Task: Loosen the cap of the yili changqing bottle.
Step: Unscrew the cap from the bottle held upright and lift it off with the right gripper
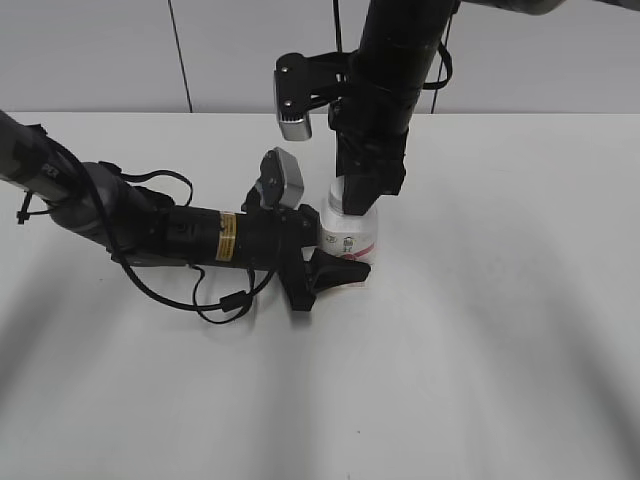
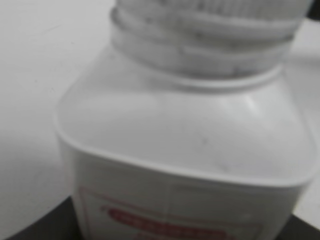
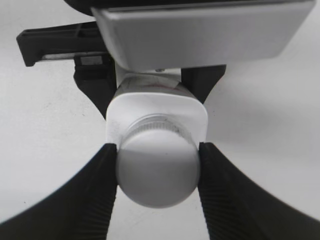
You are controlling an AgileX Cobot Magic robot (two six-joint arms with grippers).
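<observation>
The yili changqing bottle (image 1: 350, 232) stands upright on the white table, white with a pink-red label. My left gripper (image 1: 335, 262) lies low from the left and is shut on the bottle's body; the left wrist view shows the bottle's shoulder (image 2: 190, 130) close up and blurred, jaw tips at the bottom corners. My right gripper (image 1: 362, 195) comes straight down from above and hides the cap in the exterior view. In the right wrist view its two black ribbed fingers (image 3: 158, 170) press both sides of the round white cap (image 3: 157, 172), with the bottle's shoulder (image 3: 156, 107) below it.
The white table (image 1: 500, 330) spreads around the bottle. The left arm's black cables (image 1: 215, 300) loop on the table beside that arm. A grey wall runs behind the table's far edge.
</observation>
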